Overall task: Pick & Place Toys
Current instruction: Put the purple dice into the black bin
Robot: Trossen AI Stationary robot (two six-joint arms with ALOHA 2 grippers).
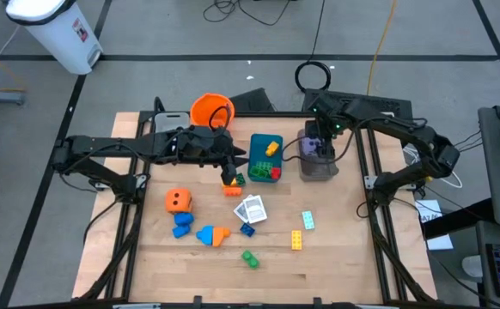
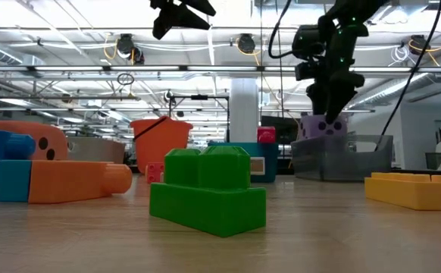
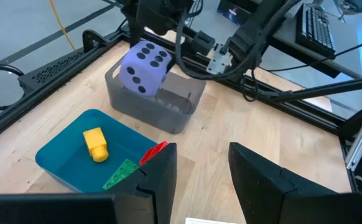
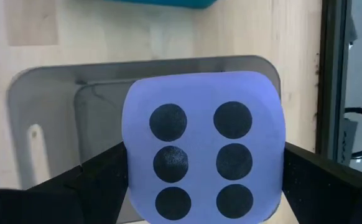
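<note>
The purple die (image 4: 203,149) is held between the widely spread fingers of the right hand (image 3: 153,28), just above the grey tray (image 3: 168,106). The left hand (image 3: 203,177) is kept partly open and empty, raised near the teal tray (image 3: 63,158).

Purple die (image 4: 203,160): lilac, six black pips on one face. Grey tray (image 3: 181,109): translucent smoke grey. Teal tray (image 3: 63,155) holds a yellow brick (image 3: 95,144), red and green pieces. Orange die (image 1: 178,201): black pips. Bench (image 1: 336,249): pale wood grain. Green brick (image 2: 207,189) near its front edge.
</note>
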